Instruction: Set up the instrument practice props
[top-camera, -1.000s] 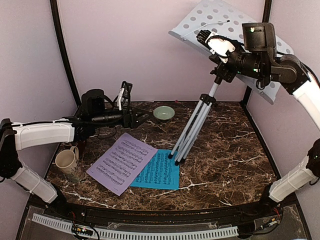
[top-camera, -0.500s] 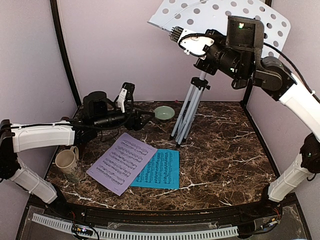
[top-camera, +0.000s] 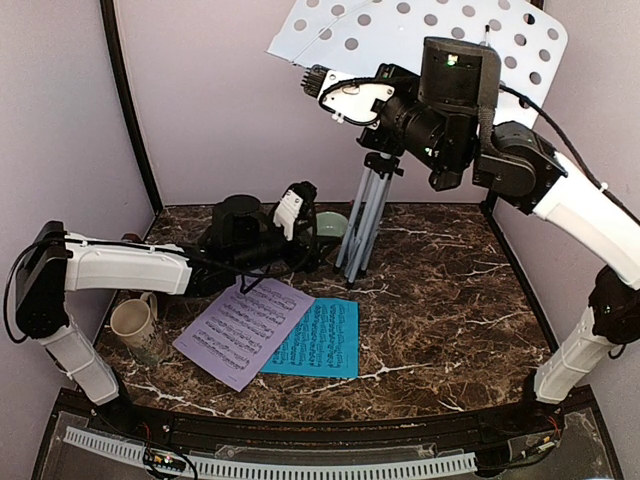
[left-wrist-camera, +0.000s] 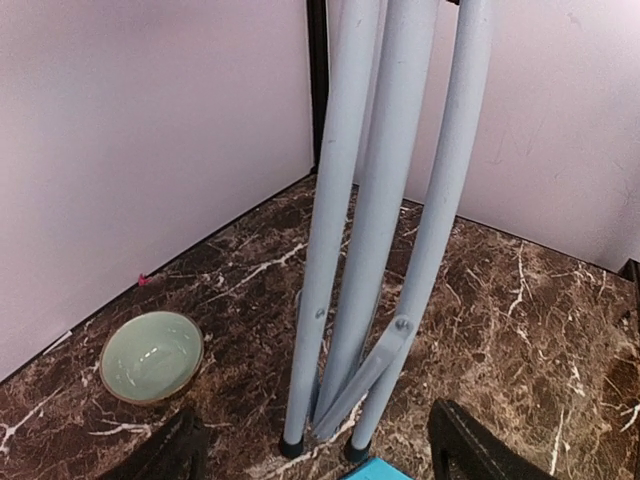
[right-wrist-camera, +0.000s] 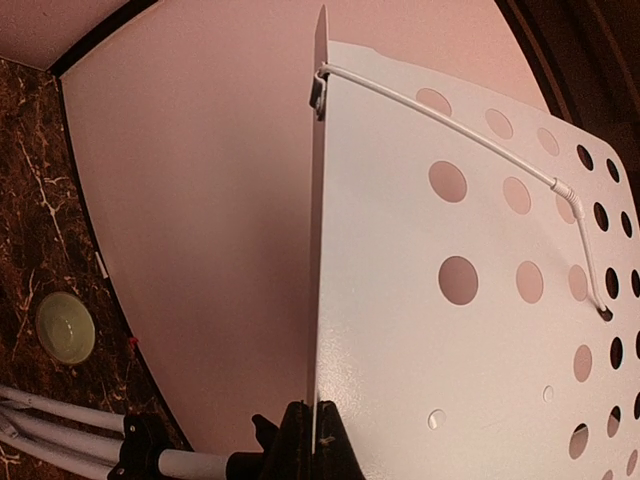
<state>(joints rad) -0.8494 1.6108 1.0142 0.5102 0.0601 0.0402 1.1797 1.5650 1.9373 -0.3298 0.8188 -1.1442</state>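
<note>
Music stand (top-camera: 362, 215) now upright at 12 o'clock, was tilted; right end effector (right-wrist-camera: 305, 440) pinching tray (top-camera: 420, 35) edge; left end effector (left-wrist-camera: 318, 452) spread, advanced to legs; lilac sheet (top-camera: 245, 325) notation unreadable.

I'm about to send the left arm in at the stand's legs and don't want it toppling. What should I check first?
1. Right gripper shut on the tray edge: ok.
2. Left gripper open, facing the tripod legs: ok.
3. Tripod legs spread: not ok, bunched together.
4. Green bowl apart from the legs: ok.
5. Stand steady without the grip: cannot tell.
</note>
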